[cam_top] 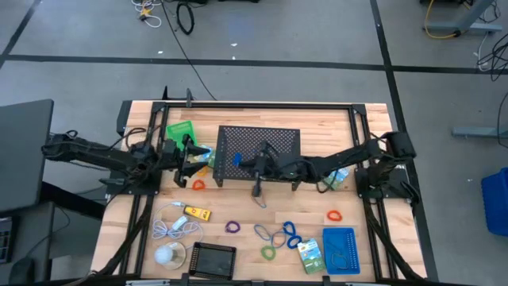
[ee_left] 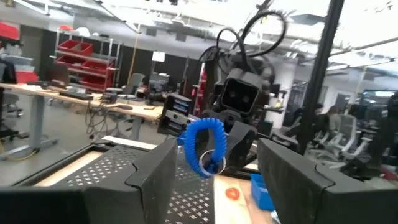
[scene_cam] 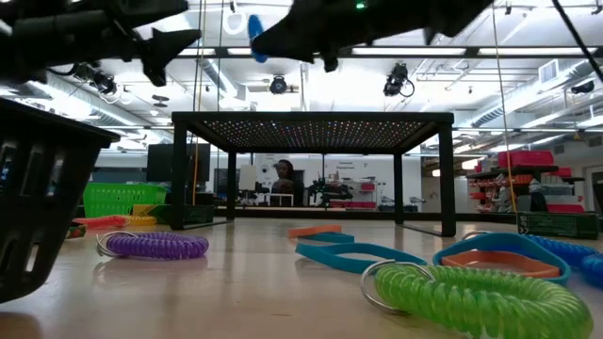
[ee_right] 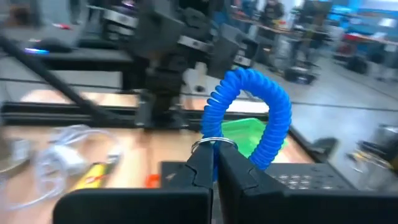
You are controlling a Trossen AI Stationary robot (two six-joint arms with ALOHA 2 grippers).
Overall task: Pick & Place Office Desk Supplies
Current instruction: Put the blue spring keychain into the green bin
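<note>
My right gripper (cam_top: 240, 162) reaches in from the table's right, above the left part of a black mesh stand (cam_top: 278, 139), and is shut on a blue coiled loop (cam_top: 236, 159). My left gripper (cam_top: 190, 163) stands open just left of the stand, facing the loop (ee_left: 203, 147) with nothing between its fingers. Both grippers show high up in the low view, with the loop (scene_cam: 254, 38) between them. Other loops lie on the wood: orange (cam_top: 198, 184), purple (cam_top: 232, 227), blue (cam_top: 282, 235), green (cam_top: 268, 253) and orange (cam_top: 333, 214). My right gripper pinches the blue loop by the metal ring (ee_right: 211, 145) at its end, between its two fingertips. The fingers lie about level and come from the table's right. The blue coil (ee_right: 261, 106) arches up above the fingertips, lifted clear of the stand and the table.
A green tray (cam_top: 181, 131) sits at the far left. Along the near edge lie a yellow block (cam_top: 197, 212), a white cable (cam_top: 175, 226), a white ball (cam_top: 168, 254), a black tray (cam_top: 213, 259), a green-blue packet (cam_top: 311, 254) and a blue tray (cam_top: 340, 248).
</note>
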